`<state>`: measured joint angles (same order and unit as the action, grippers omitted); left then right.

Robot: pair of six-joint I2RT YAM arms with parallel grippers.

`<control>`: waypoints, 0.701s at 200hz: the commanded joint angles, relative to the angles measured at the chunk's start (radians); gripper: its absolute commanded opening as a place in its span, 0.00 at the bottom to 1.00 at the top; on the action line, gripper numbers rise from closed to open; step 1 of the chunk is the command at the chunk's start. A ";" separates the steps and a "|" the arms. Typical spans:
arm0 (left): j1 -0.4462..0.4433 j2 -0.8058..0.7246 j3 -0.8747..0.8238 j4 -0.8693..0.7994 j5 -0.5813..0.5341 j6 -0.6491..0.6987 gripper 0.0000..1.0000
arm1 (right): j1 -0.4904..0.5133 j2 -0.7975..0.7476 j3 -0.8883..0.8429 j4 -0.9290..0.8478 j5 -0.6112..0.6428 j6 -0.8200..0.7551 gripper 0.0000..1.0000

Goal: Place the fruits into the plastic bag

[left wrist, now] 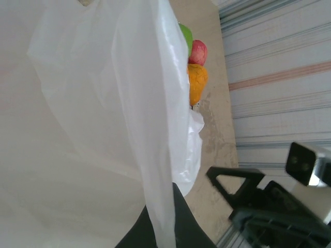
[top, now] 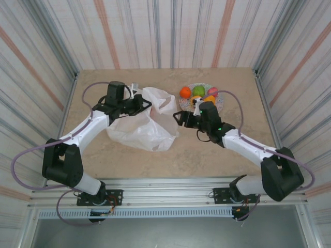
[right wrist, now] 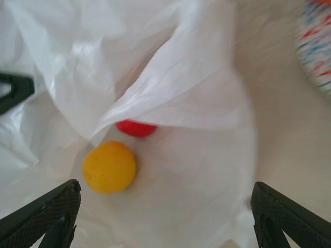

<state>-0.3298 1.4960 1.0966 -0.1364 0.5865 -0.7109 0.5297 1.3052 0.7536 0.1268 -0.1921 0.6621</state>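
Observation:
The white plastic bag [top: 142, 124] lies crumpled at mid-table. My left gripper [top: 141, 105] is shut on its upper edge; in the left wrist view the film [left wrist: 155, 155] runs down between the dark fingers [left wrist: 183, 222]. My right gripper [top: 181, 118] stands open at the bag's right side. In the right wrist view its jaws are wide apart with nothing between them [right wrist: 165, 217], above a yellow fruit [right wrist: 109, 167] and a red fruit [right wrist: 135, 127] lying on the bag's film, the red one half under a fold. Orange [top: 185, 92], green [top: 198, 90] and pink [top: 212, 91] fruits sit on the plate.
The speckled plate [top: 221, 103] stands at the back right of the table, just behind my right gripper; its rim [right wrist: 316, 46] shows at the top right of the right wrist view. Striped walls enclose the table on three sides. A metal rail runs along the near edge [top: 165, 199].

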 commanded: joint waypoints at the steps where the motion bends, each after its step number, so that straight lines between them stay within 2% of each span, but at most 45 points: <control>1: 0.004 -0.011 -0.010 0.000 0.018 0.021 0.06 | -0.087 -0.061 0.019 -0.143 0.109 -0.082 0.87; 39: 0.005 -0.012 -0.011 -0.008 0.018 0.021 0.06 | -0.274 -0.014 0.118 -0.283 0.215 -0.252 0.88; 74: 0.004 -0.011 -0.008 -0.007 0.016 0.021 0.06 | -0.427 0.156 0.238 -0.380 0.154 -0.375 0.91; 94: 0.004 -0.008 -0.008 -0.006 0.020 0.020 0.06 | -0.463 0.274 0.326 -0.437 0.114 -0.405 0.91; 140: 0.003 -0.003 -0.002 -0.005 0.029 0.009 0.03 | -0.456 0.489 0.508 -0.514 0.063 -0.433 0.92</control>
<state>-0.3290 1.4960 1.0966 -0.1368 0.5873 -0.7113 0.0654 1.7294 1.1862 -0.3004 -0.0799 0.2787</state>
